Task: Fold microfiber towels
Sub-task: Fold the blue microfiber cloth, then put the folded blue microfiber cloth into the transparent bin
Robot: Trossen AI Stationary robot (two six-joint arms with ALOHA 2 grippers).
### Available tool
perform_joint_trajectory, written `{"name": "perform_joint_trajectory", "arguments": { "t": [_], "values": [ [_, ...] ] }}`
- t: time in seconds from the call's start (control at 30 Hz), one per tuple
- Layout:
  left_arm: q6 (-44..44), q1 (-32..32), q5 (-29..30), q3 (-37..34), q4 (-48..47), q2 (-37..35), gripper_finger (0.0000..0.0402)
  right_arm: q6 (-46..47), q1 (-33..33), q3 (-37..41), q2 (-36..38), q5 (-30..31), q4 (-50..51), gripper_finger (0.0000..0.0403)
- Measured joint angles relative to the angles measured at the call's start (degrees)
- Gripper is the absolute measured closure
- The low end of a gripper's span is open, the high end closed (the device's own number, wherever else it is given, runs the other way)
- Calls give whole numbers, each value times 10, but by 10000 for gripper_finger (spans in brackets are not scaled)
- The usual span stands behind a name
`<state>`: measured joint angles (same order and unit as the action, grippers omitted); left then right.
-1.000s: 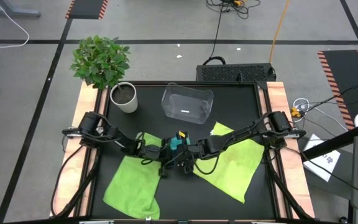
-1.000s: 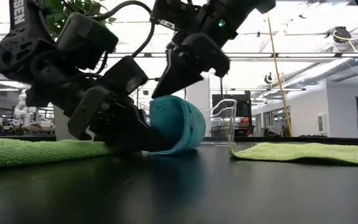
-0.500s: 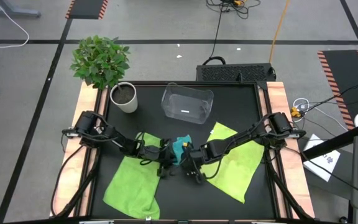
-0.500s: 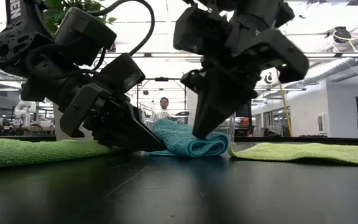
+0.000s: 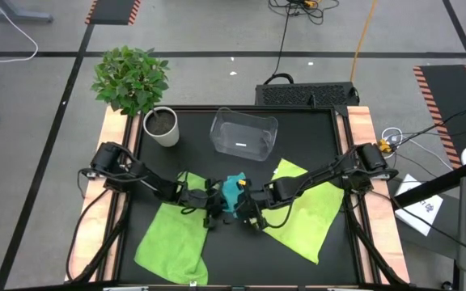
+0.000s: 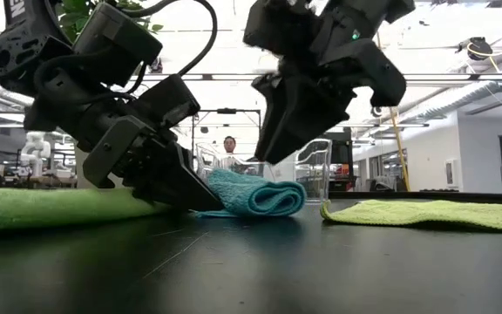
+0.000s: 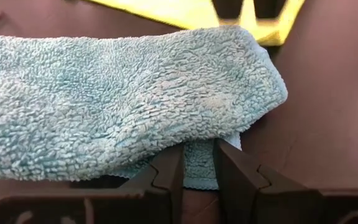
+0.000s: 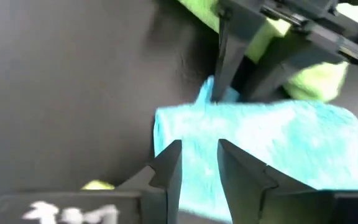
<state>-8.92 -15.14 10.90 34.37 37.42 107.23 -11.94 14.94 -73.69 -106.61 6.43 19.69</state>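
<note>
We see the left gripper [image 7: 197, 165] low on the black table [image 5: 298, 121], its jaws open at one edge of the folded blue towel [image 6: 255, 194] at the table's middle. The right gripper [image 8: 197, 165] hangs just above that towel with jaws parted and nothing between them. A green towel [image 5: 172, 234] lies flat on either side, the other [image 5: 310, 214] under the right arm.
</note>
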Motion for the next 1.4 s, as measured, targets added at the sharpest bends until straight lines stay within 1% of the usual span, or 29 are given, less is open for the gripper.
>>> {"name": "perform_joint_trajectory", "arguments": {
  "t": [0.07, 0.13, 0.2, 0.27, 0.43, 0.53, 0.63, 0.77, 0.83, 0.97, 1.1, 1.17, 1.33, 1.4],
  "values": [
    [0, 0, 2, 0, -5, -3, 309, -15, 0, 0, 12, 12, 31, 300],
    [3, 0, 2, 0, -8, -5, 309, -34, 0, 4, 23, 11, 57, 295],
    [8, 0, -1, 0, -7, -5, 309, -45, 0, 22, 34, 13, 60, 290],
    [8, 0, -6, 0, -7, -5, 309, -28, -2, 53, 44, 27, 40, 287],
    [32, -3, -6, 0, 0, -7, 309, 31, -41, 143, 88, 22, -38, 281],
    [44, -12, -17, -2, -8, -27, 309, 62, -76, 194, 131, -8, -100, 273],
    [51, -24, -32, -1, -31, -65, 309, 95, -108, 233, 178, -44, -178, 264],
    [54, -43, -32, -1, -70, -116, 309, 161, -141, 269, 231, -104, -277, 259],
    [54, -49, -29, -1, -87, -136, 309, 205, -154, 278, 248, -131, -299, 260],
    [59, -44, 12, -1, -99, -151, 309, 287, -182, 278, 254, -198, -304, 259],
    [88, -22, 11, -1, -103, -147, 309, 355, -204, 278, 236, -260, -323, 251],
    [96, -9, 8, -1, -109, -145, 309, 377, -213, 278, 229, -276, -333, 247],
    [101, 21, 6, 0, -131, -145, 309, 454, -231, 278, 226, -291, -350, 241],
    [96, 33, -10, 0, -136, -142, 309, 483, -233, 278, 225, -292, -347, 241]
  ]
}}
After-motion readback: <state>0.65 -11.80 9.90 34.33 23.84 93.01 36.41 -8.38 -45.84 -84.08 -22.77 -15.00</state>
